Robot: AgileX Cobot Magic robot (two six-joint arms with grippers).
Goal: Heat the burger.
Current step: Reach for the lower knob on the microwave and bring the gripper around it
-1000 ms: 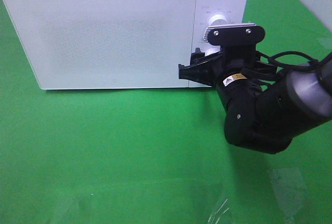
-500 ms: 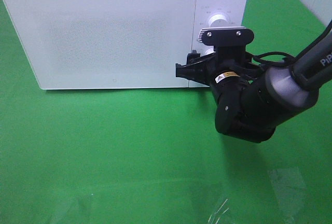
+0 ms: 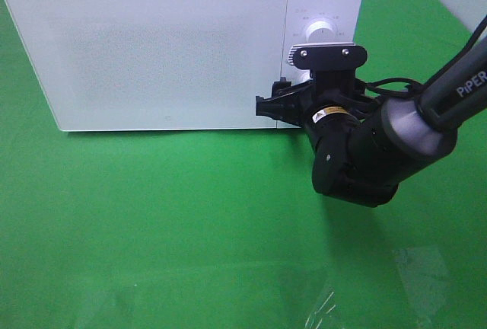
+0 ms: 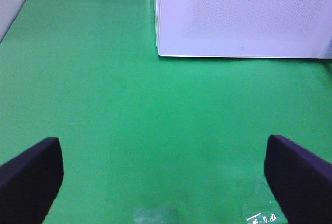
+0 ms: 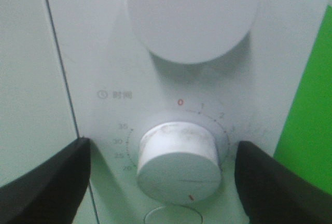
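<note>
Burger was out of sight, likely behind the shut door of the white boxy microwave [image 3: 167, 47], upper left. Right pincer [image 5: 165, 180] stood spread astride the round white timer knob [image 5: 179, 162], evidently to turn it; left pincer [image 4: 163, 180] hung released over the green table [image 4: 129, 115].

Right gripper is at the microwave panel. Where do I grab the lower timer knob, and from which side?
Grip the timer knob by its round side wall, coming straight at the microwave panel. It stands out as a short cylinder, and the open right gripper has a finger on each side.
</note>
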